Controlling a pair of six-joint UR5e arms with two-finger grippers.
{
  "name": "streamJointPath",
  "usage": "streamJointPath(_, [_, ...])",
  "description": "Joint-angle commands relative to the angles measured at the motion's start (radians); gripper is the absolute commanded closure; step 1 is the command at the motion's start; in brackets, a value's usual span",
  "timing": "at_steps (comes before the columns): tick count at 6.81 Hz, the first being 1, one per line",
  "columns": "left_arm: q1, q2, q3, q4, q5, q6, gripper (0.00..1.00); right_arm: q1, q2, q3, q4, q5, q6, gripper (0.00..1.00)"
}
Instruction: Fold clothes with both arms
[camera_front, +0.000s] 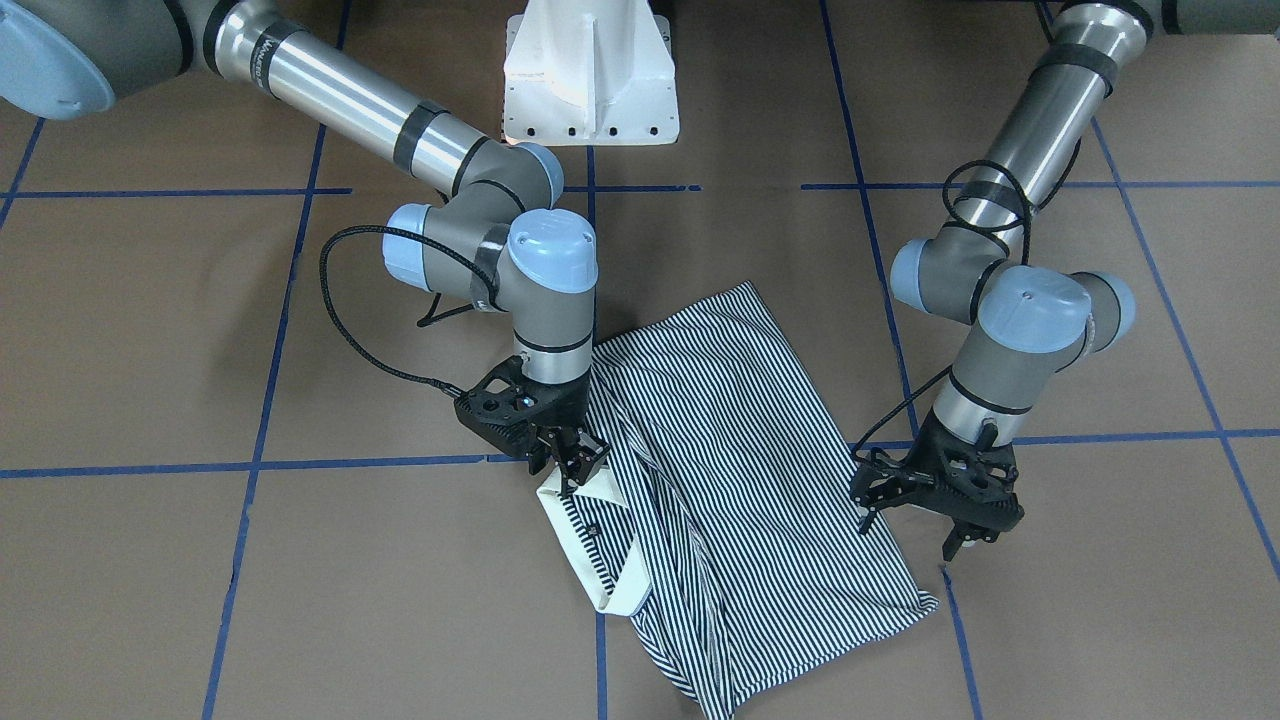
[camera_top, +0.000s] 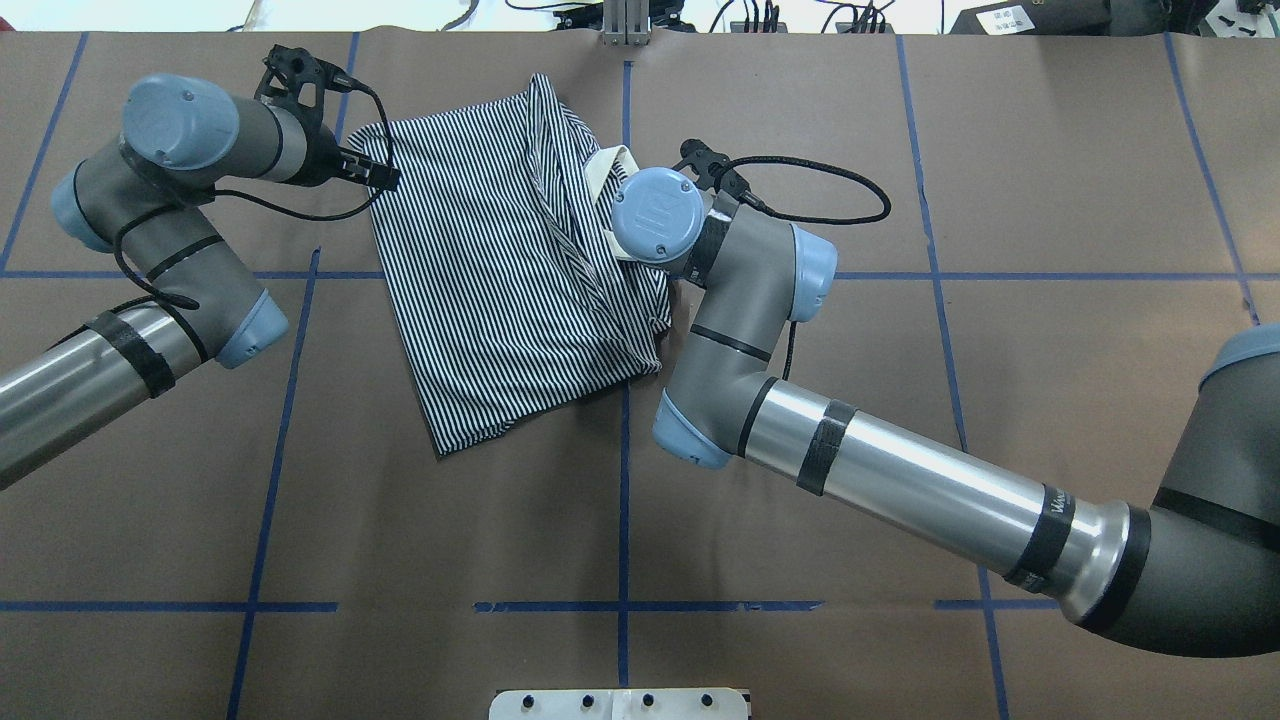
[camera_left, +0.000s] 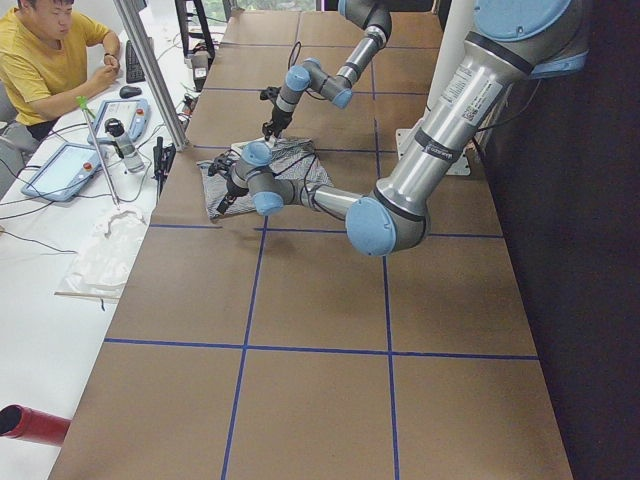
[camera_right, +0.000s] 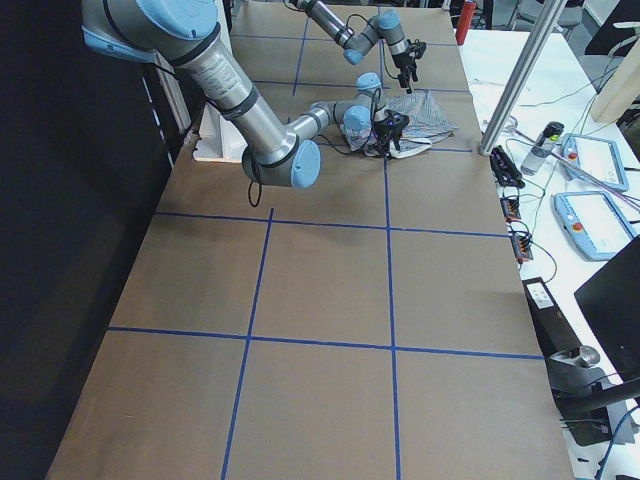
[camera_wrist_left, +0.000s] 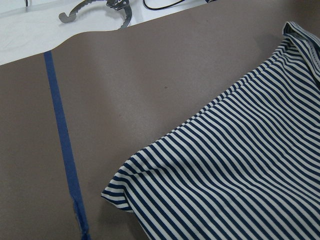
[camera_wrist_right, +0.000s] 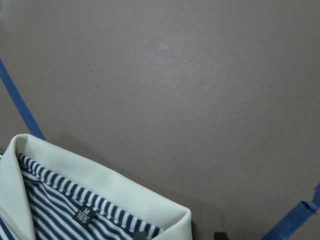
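The striped polo shirt (camera_front: 740, 450) lies folded lengthwise on the brown table, its cream collar (camera_front: 590, 560) turned out along one edge. My right gripper (camera_front: 572, 478) points down onto the collar's end with its fingers slightly apart, and nothing is lifted. The right wrist view has the collar (camera_wrist_right: 100, 185) and its size tag low in the frame. My left gripper (camera_front: 908, 535) hovers open just off the shirt's hem corner (camera_front: 925, 603), holding nothing. From overhead, the left gripper (camera_top: 385, 178) is at the shirt's (camera_top: 480, 280) far left corner and the right wrist hides its own gripper. The left wrist view shows that corner (camera_wrist_left: 120, 192).
The white pedestal base (camera_front: 590, 80) stands at the robot's side of the table. Blue tape lines (camera_front: 250, 465) grid the brown surface. A person (camera_left: 50, 60) sits at a white bench with pendants beyond the far edge. A metal post (camera_left: 150, 70) rises at that edge.
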Motion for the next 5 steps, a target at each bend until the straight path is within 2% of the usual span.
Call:
streamJointPath(1, [0.001,0.002,-0.001,-0.003,0.0,0.0,0.0,-0.003,0.003,0.0,-0.002,-0.007,0.004,1.0])
streamJointPath(3, [0.001,0.0,-0.003,-0.005,0.0,0.0,0.0,0.005,0.002,0.012,-0.045,-0.007,-0.005,1.0])
streamJointPath(4, [0.006,0.0,-0.009,-0.006,0.0,-0.002,0.0,0.008,-0.029,0.091,-0.109,-0.005,-0.005,1.0])
streamJointPath(5, [0.016,0.0,-0.021,-0.005,0.0,-0.003,0.0,0.008,-0.131,0.226,-0.14,-0.005,-0.005,1.0])
